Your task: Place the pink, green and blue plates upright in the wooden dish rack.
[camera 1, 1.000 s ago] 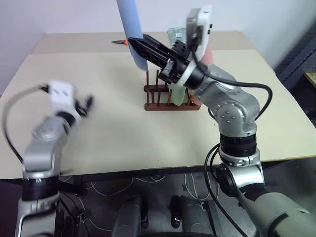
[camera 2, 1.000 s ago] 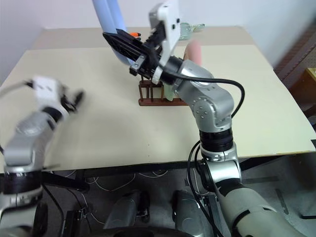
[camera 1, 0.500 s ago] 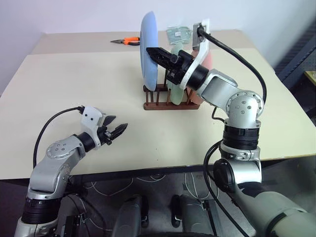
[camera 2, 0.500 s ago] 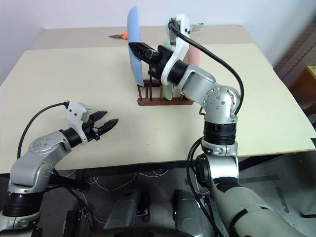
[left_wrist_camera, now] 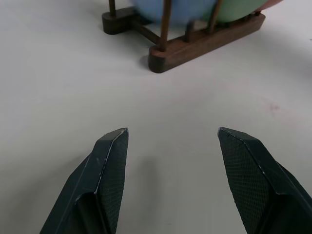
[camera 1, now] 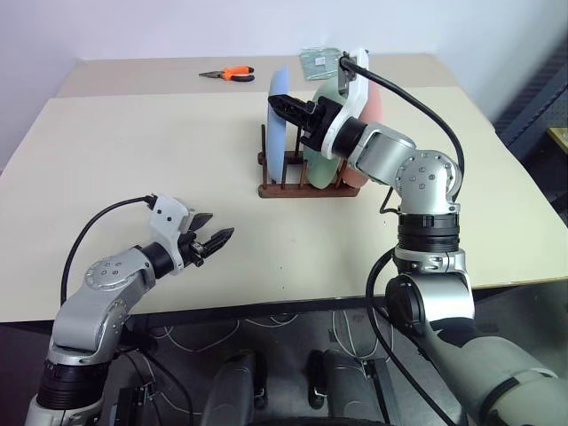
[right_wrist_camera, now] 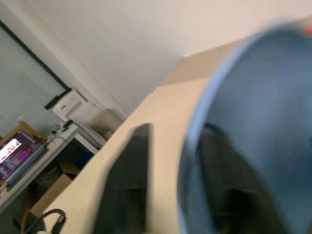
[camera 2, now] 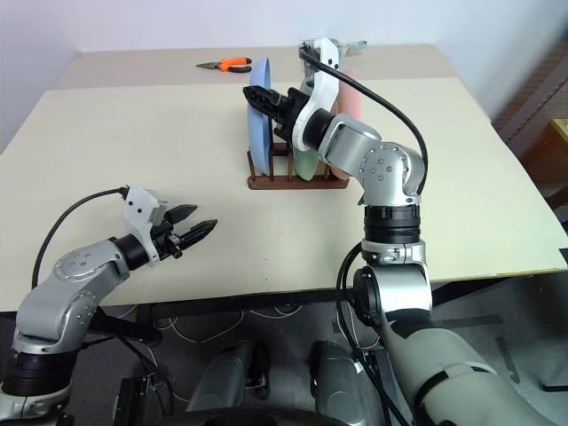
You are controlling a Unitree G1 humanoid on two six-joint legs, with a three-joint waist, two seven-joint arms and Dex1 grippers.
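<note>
Beige and broad, the counter [camera 1: 133,160] carries a wooden dish rack [camera 1: 306,185] near its far middle. Three plates stand upright in the rack: one blue plate [camera 1: 278,120] at the left end, one green plate [camera 1: 321,160] in the middle, and one pink plate [camera 1: 374,105] at the right end, partly hidden behind the right arm.

One right claw [camera 1: 282,106] reaches in from the right at the upper edge of the blue plate. In the right wrist view its two dark fingers [right_wrist_camera: 124,180] straddle the plate's rim, one on each side, with a gap showing between the near finger and the rim; whether either finger touches the plate cannot be told.

One left claw [camera 1: 216,238] hovers over bare counter at the near left, well apart from the rack, its fingers spread and holding nothing.

One pair of orange-handled pliers [camera 1: 227,74] lies at the far left side, and one small packet [camera 1: 318,61] sits behind the rack.
</note>
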